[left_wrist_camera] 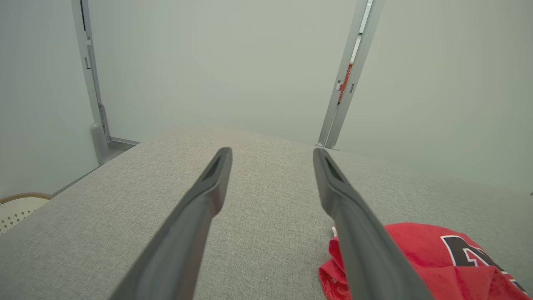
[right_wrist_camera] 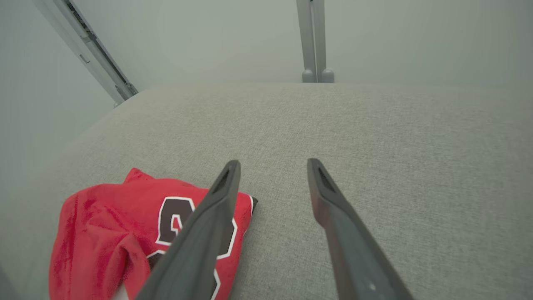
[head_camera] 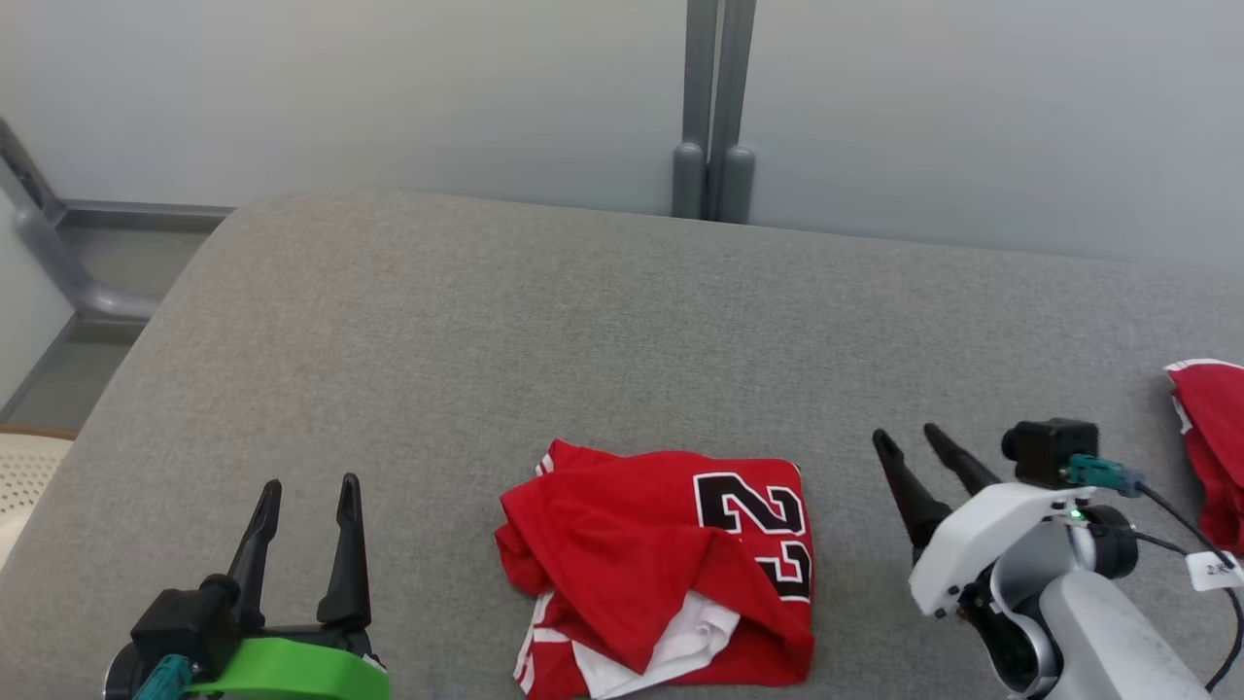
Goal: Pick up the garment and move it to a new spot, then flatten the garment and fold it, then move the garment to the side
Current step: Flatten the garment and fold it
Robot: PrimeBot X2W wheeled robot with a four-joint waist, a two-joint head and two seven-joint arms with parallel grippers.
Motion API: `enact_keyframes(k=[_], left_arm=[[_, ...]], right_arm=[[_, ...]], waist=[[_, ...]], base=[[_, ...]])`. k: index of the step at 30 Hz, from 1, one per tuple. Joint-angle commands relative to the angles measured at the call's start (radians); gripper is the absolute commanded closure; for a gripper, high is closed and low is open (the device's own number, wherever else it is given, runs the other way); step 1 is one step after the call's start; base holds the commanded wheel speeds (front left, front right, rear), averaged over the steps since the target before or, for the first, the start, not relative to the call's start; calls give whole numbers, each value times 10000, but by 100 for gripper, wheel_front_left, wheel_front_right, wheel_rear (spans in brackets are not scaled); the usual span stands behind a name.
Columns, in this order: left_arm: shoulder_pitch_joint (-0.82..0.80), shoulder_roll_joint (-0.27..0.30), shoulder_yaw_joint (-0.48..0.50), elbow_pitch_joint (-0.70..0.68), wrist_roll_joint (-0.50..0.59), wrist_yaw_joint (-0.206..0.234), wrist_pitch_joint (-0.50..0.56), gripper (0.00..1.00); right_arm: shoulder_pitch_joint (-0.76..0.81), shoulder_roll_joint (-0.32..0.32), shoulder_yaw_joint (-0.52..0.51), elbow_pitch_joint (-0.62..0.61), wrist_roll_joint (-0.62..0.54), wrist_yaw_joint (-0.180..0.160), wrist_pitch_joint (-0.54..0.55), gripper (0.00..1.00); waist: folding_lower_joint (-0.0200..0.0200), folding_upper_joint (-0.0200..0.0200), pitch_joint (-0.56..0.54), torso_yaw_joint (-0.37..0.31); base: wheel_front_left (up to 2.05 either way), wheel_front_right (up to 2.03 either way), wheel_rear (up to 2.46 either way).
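**Hovering either side of a bunched red jersey**

Grey cloth-covered table [head_camera: 622, 321] spans the head view. The garment [head_camera: 632, 544], a red numbered jersey, lies at its near middle in a loose packet: straight far edge, a flap slumped across the front, white lining showing underneath. That lie would suit a crumpled piece due for flattening, or a rough fold due for its shift aside; can't settle which.

Left fingers [head_camera: 340, 544] spread wide, holding nothing, well off the jersey's left. Right fingers [head_camera: 909, 496] parted, nothing between them, near its right edge.

Judgement: either reading leads to a pinch on cloth, so come in low at an edge and catch every layer, or the flap will likely drag open.

Hard to read: the jersey's near hem runs off the bottom of the head view, and the lower numeral is half buried. A second red cloth [head_camera: 1210, 437] is cut by the right border. Pale perforated object [head_camera: 24, 472] at far left, not identifiable.
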Motion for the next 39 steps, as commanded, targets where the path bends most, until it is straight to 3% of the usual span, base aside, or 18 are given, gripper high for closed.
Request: enact_keyframes(k=[1, 2, 9, 18, 25, 28, 34, 39], left_arm=[[-110, -49, 17, 52, 101, -27, -26, 0], [-144, -60, 2, 85, 116, -51, -25, 0], [-305, -32, -24, 249, 165, -124, -25, 0], [-343, -62, 78, 375, 134, -190, -26, 0], [-334, -100, 175, 339, 193, -210, -27, 0], [-278, -107, 208, 304, 227, -221, -26, 0], [-156, -165, 329, 192, 292, -258, -26, 0], [-65, -258, 433, 74, 316, -256, -26, 0]], right_arm=[[-223, 134, 132, 241, -46, 2, 90, 91], [-289, 247, 239, 557, 7, 0, 278, 100], [-595, 938, 1076, 2329, 241, 0, 638, 100], [-447, 1264, 3216, 2607, 751, 0, 487, 100], [-500, 1252, 4952, 2436, 1422, 0, 290, 100], [-745, 1059, 5249, 2280, 1660, 0, -66, 100], [-1166, 572, 5097, 1573, 1681, 0, -1324, 100], [-1348, 16, 4374, 714, 1345, 0, -2206, 100]], waist=[[0, -1, 66, 386], [0, -1, 77, 544], [0, -1, 146, 1502], [0, -1, 210, 1906], [0, -1, 198, 1582], [0, -1, 183, 1319], [0, -1, 119, 612], [0, -1, 58, -81]], base=[[0, 0, 0], [0, 0, 0], [0, 0, 0], [0, 0, 0], [0, 0, 0], [0, 0, 0], [0, 0, 0], [0, 0, 0]])
